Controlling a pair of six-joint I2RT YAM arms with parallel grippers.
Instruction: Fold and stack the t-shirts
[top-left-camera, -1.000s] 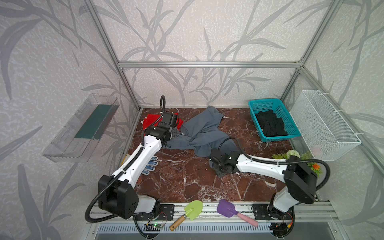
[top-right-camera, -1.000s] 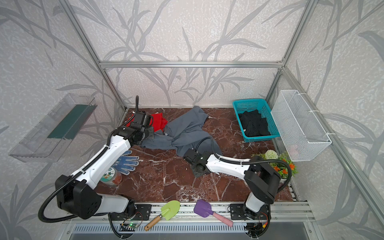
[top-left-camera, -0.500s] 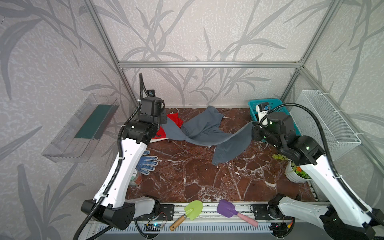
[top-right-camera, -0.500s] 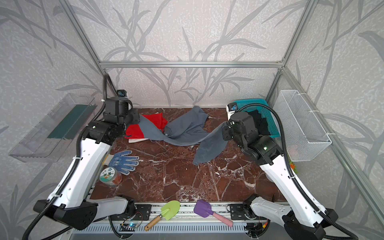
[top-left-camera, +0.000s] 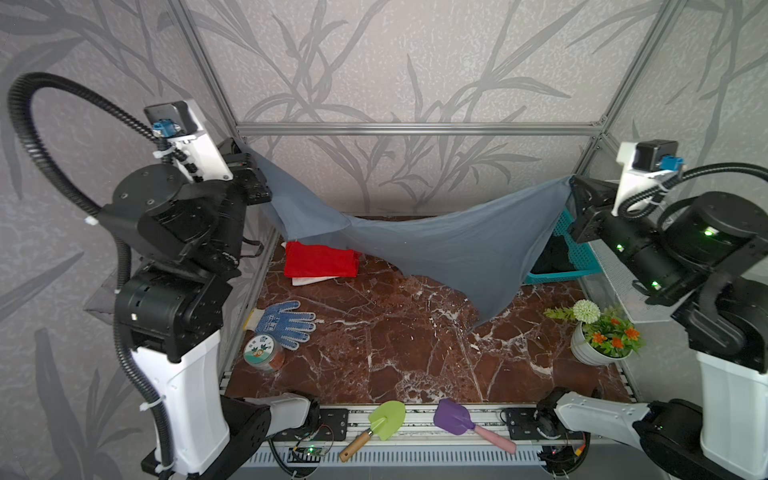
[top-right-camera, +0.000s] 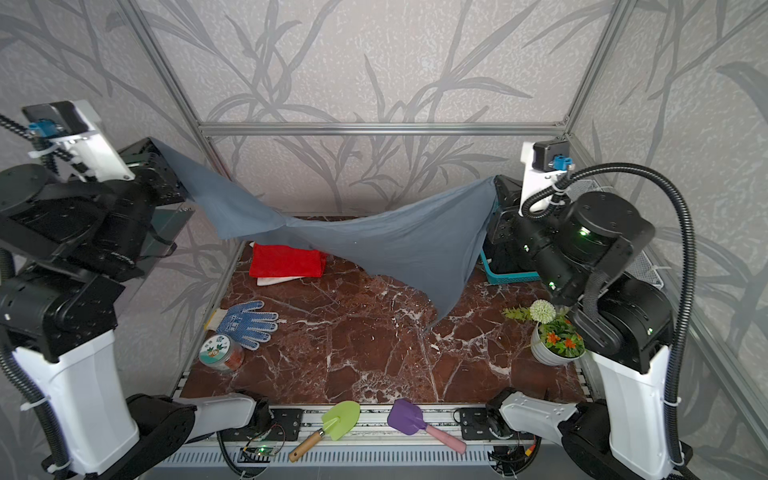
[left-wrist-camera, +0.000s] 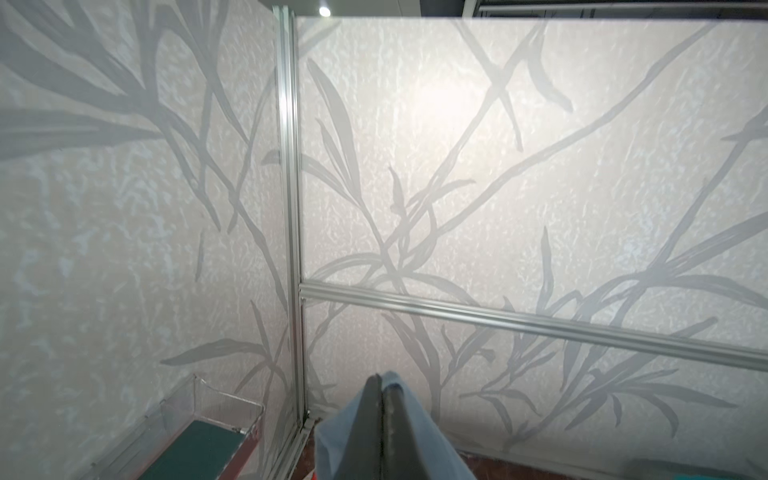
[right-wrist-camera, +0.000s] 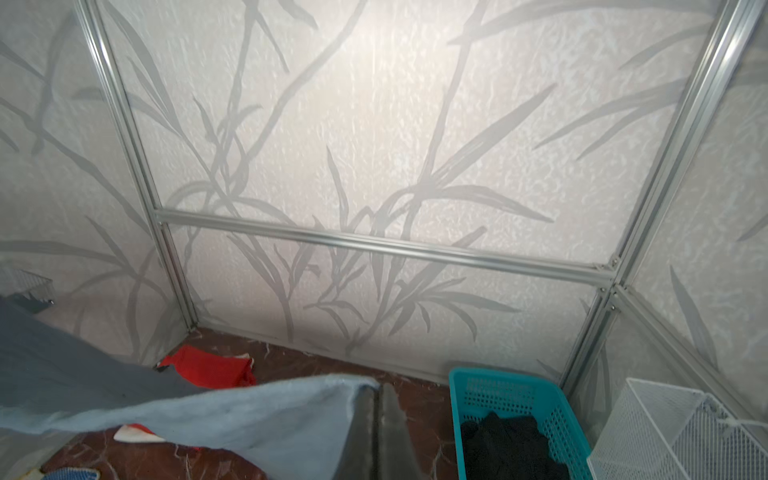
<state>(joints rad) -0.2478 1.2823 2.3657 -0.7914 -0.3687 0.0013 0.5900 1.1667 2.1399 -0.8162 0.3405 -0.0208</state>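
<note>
In both top views I am hanging the grey t-shirt (top-left-camera: 436, 245) unfolded between left gripper (top-left-camera: 245, 156) and right gripper (top-left-camera: 575, 185); the red t-shirt (top-left-camera: 320, 259) is lying folded. Left wrist: jaws are pinching grey cloth. Right wrist: same pinch, and the black t-shirt (right-wrist-camera: 507, 440) is waiting in the basket (right-wrist-camera: 498, 380).

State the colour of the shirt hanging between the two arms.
The shirt is plain slate grey-blue, with no pattern. It shows best in a top view.

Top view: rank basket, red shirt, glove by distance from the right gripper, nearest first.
From the right gripper, high at back right and clamped on the grey shirt:
1. basket: just below it, back right.
2. red shirt: back left, across the table.
3. glove: left edge, nearer the front.
</note>
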